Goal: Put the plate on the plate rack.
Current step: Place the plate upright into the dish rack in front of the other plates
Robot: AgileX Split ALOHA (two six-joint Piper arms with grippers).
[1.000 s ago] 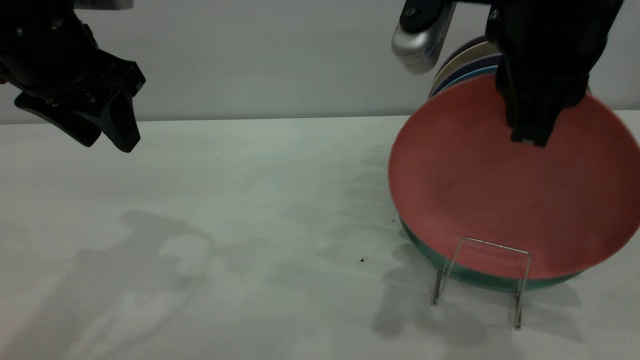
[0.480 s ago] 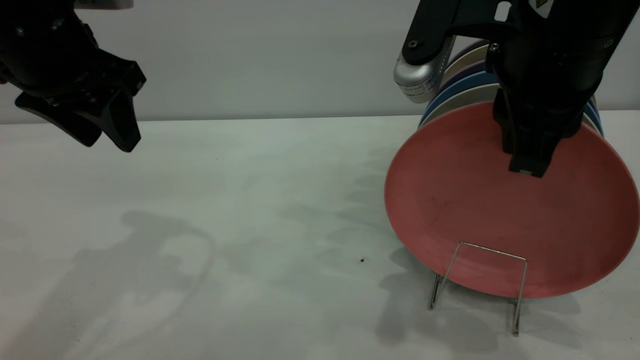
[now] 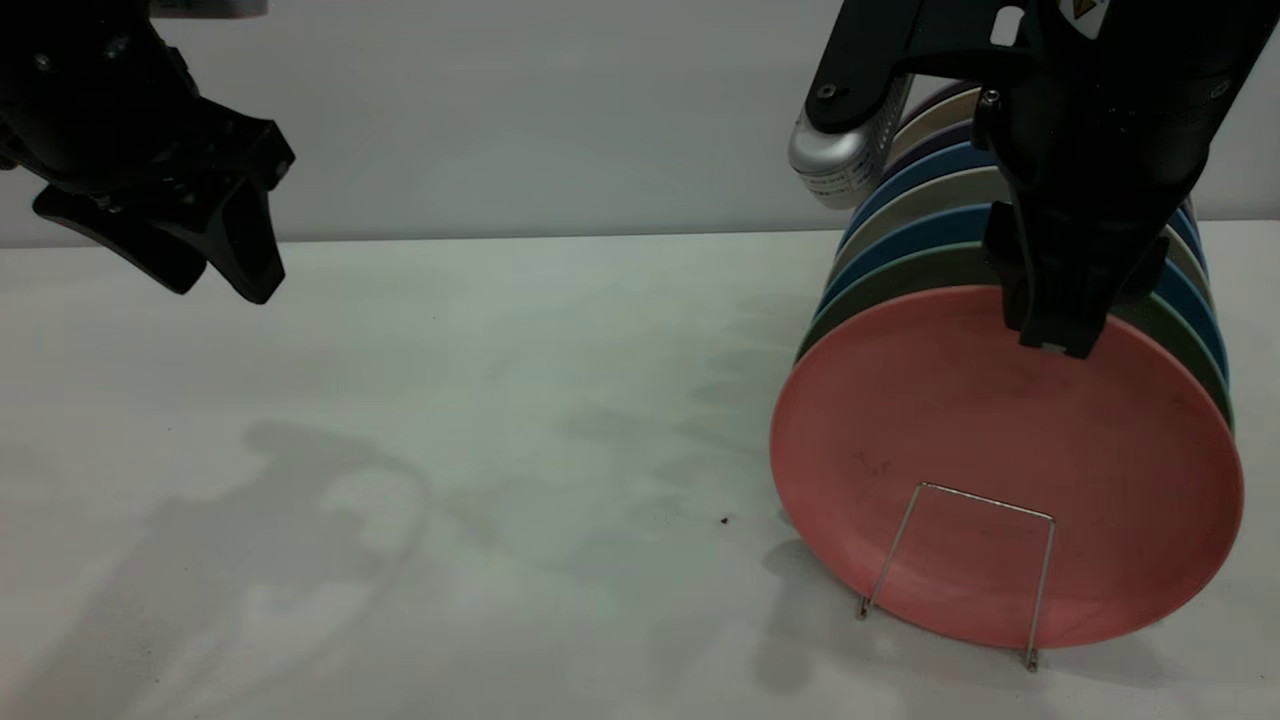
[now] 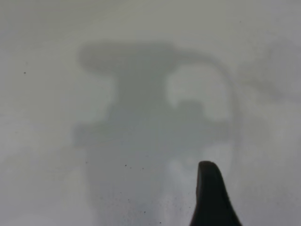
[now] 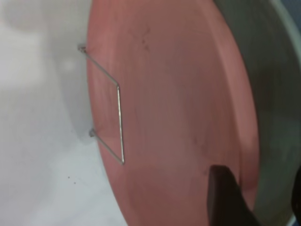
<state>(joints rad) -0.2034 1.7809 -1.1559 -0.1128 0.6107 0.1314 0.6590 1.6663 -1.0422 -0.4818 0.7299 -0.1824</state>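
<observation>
My right gripper [image 3: 1058, 325] is up at the top rim of the plate [image 3: 1000, 460], one dark finger [image 5: 226, 197] lying across its salmon face, and I'm letting go of that rim from above. The back finger is hidden behind the plate in the exterior view.

The plate stands on edge, nearly upright, leaning a touch back against the row behind it. Its lower edge is down at the table [image 3: 500, 400], tucked in just behind the front wire loop of the plate rack [image 3: 955, 575]. That thin silver loop crosses the lower part of the pink face and reaches only a small way up it. Faint dark scuffs show on the plate.

Right behind comes the green plate [image 3: 890, 278], touching or nearly so, then the blue plates [image 3: 905, 240] and pale ones stacked in file toward the back wall.

Out on the far side, my left gripper [image 3: 215, 245] hangs in the air above the bare table, fingers spread apart, holding nothing, well apart from the rack.
</observation>
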